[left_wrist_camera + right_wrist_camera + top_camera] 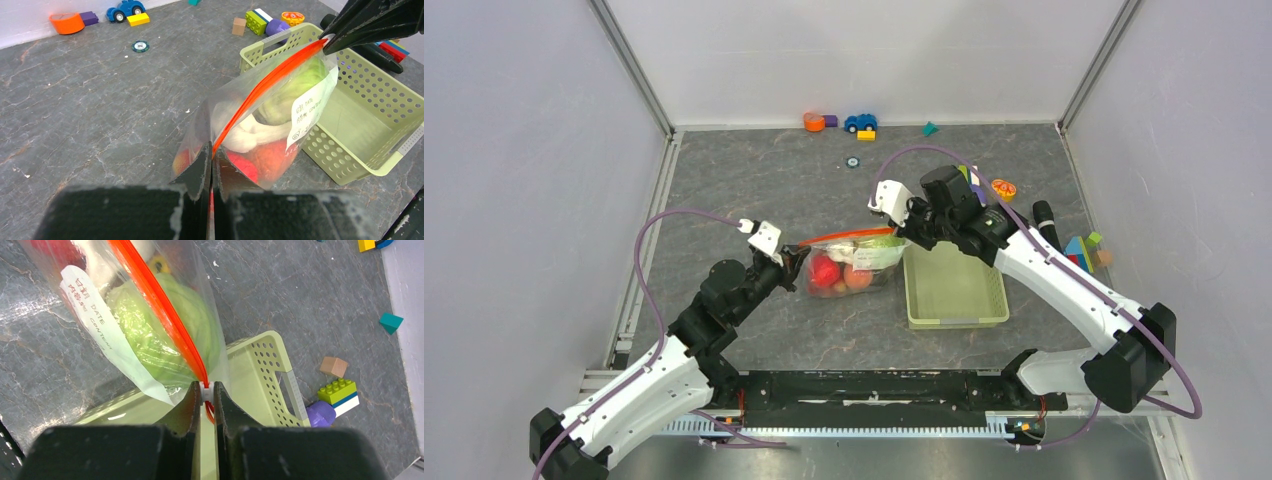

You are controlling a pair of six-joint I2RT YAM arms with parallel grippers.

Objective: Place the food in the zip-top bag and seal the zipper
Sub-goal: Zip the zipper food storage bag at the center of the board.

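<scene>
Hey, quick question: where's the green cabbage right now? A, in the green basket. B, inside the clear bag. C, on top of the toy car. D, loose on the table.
B: the green cabbage shows through the clear bag, just under its orange zipper, and the green basket beside it holds nothing.

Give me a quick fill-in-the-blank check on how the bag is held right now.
1. The left gripper and right gripper each pinch one end of the zipper, so the zip-top bag is held ____ them.
2. The green cabbage sits ____ the bag.
3. The green basket beside the bag is ____.
Missing words: between; inside; empty.
</scene>
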